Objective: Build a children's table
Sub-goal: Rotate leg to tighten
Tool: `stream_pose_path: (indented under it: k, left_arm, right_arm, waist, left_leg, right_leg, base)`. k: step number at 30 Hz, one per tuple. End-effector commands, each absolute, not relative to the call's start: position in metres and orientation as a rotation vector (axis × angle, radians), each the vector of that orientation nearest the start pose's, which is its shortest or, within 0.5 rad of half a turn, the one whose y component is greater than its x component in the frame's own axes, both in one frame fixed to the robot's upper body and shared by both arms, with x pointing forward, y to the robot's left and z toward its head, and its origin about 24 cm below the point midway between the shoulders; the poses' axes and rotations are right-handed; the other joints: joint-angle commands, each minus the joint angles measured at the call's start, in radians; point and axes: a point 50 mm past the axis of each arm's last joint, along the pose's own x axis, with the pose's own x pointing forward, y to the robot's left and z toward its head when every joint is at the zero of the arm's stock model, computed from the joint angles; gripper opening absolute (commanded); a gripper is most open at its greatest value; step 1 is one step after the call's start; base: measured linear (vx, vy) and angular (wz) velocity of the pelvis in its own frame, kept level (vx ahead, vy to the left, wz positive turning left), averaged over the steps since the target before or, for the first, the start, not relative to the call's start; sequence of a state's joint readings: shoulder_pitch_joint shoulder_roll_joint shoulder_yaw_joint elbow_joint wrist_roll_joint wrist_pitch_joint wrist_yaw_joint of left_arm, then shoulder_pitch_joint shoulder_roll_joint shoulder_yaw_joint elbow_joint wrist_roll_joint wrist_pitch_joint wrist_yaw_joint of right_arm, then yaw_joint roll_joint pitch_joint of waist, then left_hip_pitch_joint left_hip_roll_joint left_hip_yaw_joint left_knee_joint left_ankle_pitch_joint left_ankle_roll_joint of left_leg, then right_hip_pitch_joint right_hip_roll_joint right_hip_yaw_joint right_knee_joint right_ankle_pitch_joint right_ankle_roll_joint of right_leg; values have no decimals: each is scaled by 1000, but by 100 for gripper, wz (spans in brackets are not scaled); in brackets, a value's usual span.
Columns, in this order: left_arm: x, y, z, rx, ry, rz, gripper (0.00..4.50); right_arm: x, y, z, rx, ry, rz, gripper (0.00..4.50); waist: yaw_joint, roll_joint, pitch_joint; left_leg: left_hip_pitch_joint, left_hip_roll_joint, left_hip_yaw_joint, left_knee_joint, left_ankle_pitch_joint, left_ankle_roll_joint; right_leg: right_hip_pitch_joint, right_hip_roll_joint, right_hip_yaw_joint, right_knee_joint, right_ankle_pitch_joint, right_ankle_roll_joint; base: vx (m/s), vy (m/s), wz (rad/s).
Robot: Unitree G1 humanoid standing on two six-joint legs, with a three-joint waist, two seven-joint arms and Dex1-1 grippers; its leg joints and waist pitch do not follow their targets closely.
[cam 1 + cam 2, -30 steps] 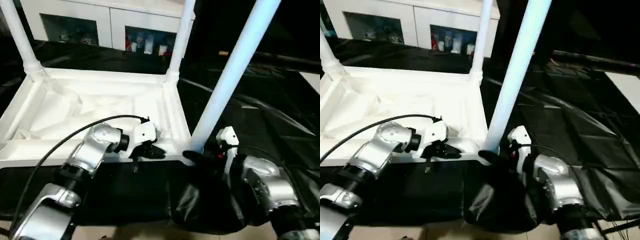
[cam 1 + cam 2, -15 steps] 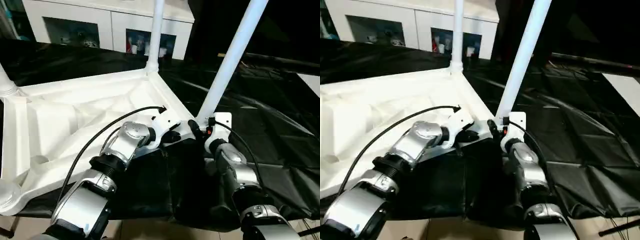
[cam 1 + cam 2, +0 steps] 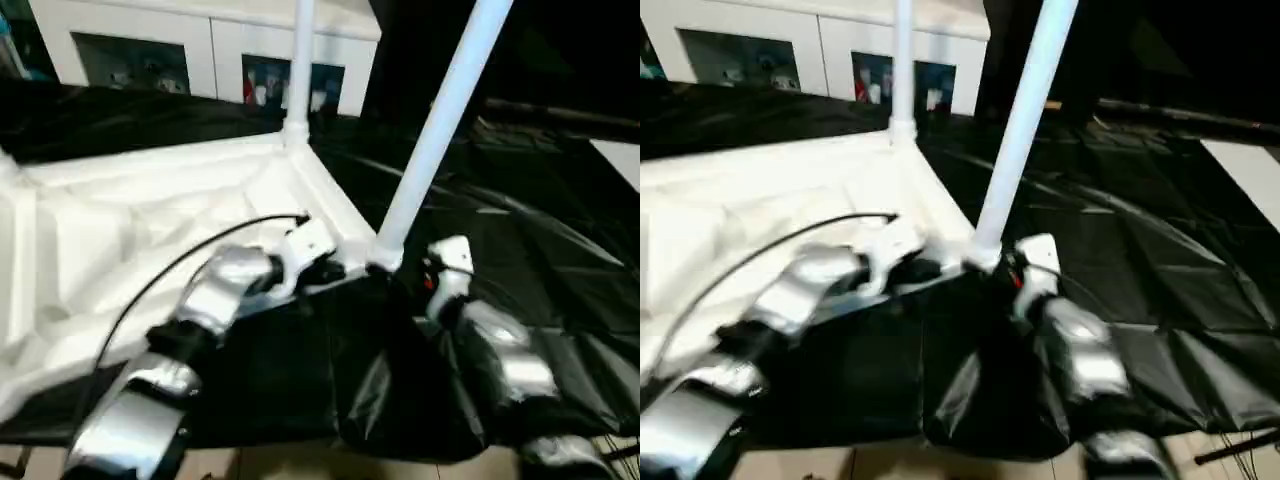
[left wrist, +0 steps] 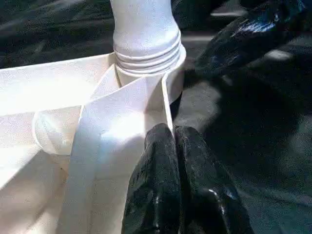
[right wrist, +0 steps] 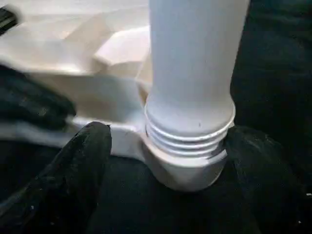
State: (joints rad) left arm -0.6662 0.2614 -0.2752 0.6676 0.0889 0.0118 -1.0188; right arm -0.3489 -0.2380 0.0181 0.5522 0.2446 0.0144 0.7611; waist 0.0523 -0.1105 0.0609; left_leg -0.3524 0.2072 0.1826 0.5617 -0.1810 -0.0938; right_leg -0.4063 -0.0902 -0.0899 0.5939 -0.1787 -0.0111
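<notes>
Table top (image 3: 150,230) inverted on black sheet (image 3: 560,260); leg (image 5: 192,73) threading into 3 o'clock corner socket (image 5: 187,168). Right fingers (image 5: 83,161) released astride leg; left fingers (image 4: 161,180) clenched. Next: grip, twist home.

1. We see a table (image 3: 560,250) covered with a wrinkled, glossy black sheet (image 3: 1140,250) that drapes over its near edge.
2. Directly on the sheet lies the white table top (image 3: 110,240), turned underside up, its ribs facing us.
3. Its near corner sits close to the table's near edge, with a leg (image 3: 430,140) standing up from the corner socket (image 5: 187,165).
4. Another leg (image 3: 297,70) rises from the far corner.
</notes>
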Motion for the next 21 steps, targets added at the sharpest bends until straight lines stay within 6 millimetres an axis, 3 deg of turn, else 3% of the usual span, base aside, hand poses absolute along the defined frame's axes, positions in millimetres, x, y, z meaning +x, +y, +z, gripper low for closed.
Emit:
stream_pose_path:
  k: [1, 4, 6, 11, 12, 14, 16, 21]
  left_arm:
    - [313, 97, 43, 451, 375, -1411, 0]
    - [306, 106, 46, 416, 389, -1489, 0]
    - [305, 108, 46, 416, 399, -1498, 0]
    - [304, 114, 44, 444, 421, -1497, 0]
    - [303, 115, 43, 450, 425, -1496, 0]
    - [303, 117, 43, 459, 431, -1494, 0]
    - [303, 117, 43, 467, 437, -1494, 0]
    - [306, 118, 44, 504, 450, -1472, 0]
  right_arm:
    - [298, -155, 32, 60, 177, 855, 399]
    - [293, -164, 34, 33, 188, 898, 399]
    - [292, -165, 34, 31, 191, 908, 399]
    - [286, -162, 33, 41, 215, 964, 399]
    - [284, -160, 32, 43, 221, 978, 371]
    - [282, -157, 30, 33, 236, 1006, 371]
    - [280, -155, 28, 12, 245, 1020, 346]
    - [281, -157, 28, -6, 245, 1007, 346]
  waist:
    - [10, -1, -49]
    - [13, 0, -51]
    - [15, 1, -49]
    - [24, -1, -46]
    - [23, -2, -46]
    - [24, -5, -46]
    - [25, -7, -48]
    - [27, -6, -48]
  left_leg:
    - [-4, 36, -8, -63, -190, 87]
    - [4, 36, -2, -58, -138, 96]
    - [8, 38, 0, -58, -134, 101]
    - [4, 36, -2, -63, -190, 69]
    - [4, 36, -3, -63, -195, 66]
    - [4, 36, -4, -64, -196, 56]
    - [3, 35, -3, -62, -178, 56]
    - [4, 35, -2, -60, -158, 63]
  right_leg:
    - [47, -64, 55, -71, -255, -176]
    - [46, -60, 57, -56, -141, -223]
    - [42, -60, 58, -53, -120, -236]
    - [46, -63, 57, -65, -224, -201]
    - [46, -62, 57, -65, -234, -196]
    - [46, -64, 58, -67, -258, -178]
    - [47, -63, 58, -65, -240, -176]
    - [46, -61, 57, -60, -198, -188]
  base:
    - [0, 0, 0]
    - [0, 0, 0]
    - [0, 0, 0]
    - [0, 0, 0]
    - [0, 0, 0]
    - [0, 0, 0]
    - [0, 0, 0]
    - [0, 0, 0]
